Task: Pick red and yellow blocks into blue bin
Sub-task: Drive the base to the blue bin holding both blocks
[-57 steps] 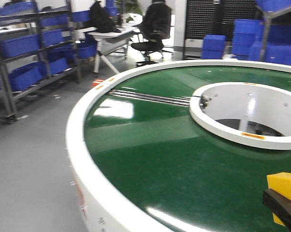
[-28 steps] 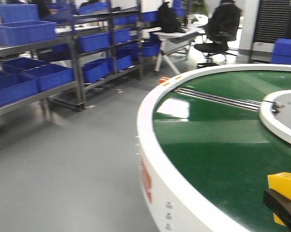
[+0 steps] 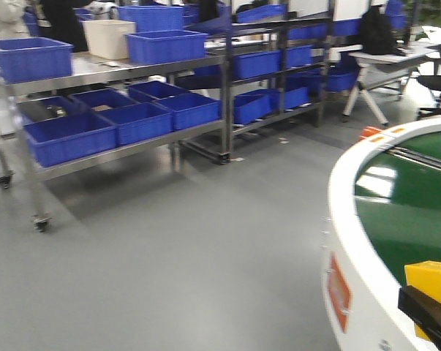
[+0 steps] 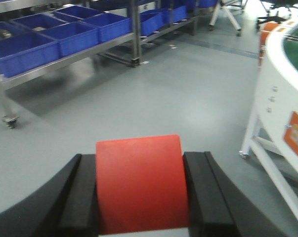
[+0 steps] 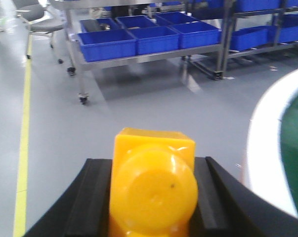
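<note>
**Landmark:** the steel rack [image 3: 226,95], at the left of the front view. Its shelves carry several blue bins [image 3: 66,135]. They look alike and the picture is soft, so the intended receiver cannot be identified. A cream tub [image 3: 107,38] stands among them on the rack's top shelf.

**Left gripper** [image 4: 141,168]: the fingers are pressed against both sides of the red block [image 4: 138,192], which sits square between them. The rack lies ahead and to the left of it, with bare grey floor [image 4: 178,94] between.

**Right gripper** [image 5: 151,168]: it pinches the yellow brick [image 5: 153,195], with a round stud facing the camera. The rack lies ahead of it, well apart.

**Round green-topped table** [image 3: 344,219]: right of the rack and close beside the right arm.

**Judgement:** both blocks are carried and neither is delivered. The coming move turns on closing the gap to the rack, and the left arm appears the nearer.

**Not visible:**
- The front view shows only a sliver of the right gripper at its lower right corner, and nothing of the left.
- Most bin interiors are hidden.
</note>
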Tool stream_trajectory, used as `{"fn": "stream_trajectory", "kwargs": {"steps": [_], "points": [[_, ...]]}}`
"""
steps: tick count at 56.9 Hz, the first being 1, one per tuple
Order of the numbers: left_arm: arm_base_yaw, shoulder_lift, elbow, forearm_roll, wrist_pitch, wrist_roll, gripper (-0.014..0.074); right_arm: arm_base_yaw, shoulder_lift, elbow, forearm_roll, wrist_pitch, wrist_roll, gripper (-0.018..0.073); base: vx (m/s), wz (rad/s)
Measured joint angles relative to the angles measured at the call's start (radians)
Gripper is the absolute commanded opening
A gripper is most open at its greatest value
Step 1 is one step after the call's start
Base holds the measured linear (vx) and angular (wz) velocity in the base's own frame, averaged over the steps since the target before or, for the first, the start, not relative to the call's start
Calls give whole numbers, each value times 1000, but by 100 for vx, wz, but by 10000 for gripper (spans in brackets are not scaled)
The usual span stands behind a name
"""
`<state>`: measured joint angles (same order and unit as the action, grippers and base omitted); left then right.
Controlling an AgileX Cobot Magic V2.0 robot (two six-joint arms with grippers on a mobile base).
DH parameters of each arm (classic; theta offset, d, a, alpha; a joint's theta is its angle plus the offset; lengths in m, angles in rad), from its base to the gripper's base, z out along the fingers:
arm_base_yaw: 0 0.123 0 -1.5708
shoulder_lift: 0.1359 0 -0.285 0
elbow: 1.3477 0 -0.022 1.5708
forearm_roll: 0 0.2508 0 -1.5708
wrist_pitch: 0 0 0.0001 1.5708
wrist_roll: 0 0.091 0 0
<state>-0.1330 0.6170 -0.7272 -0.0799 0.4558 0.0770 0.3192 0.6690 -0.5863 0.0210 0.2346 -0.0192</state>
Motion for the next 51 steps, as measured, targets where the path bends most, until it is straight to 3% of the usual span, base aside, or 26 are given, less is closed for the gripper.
{"fn": "stream_trajectory", "kwargs": {"steps": [51], "points": [[0,0,0,0,1,0,0,0,0,0,0,3,0,-9,28,36]]}}
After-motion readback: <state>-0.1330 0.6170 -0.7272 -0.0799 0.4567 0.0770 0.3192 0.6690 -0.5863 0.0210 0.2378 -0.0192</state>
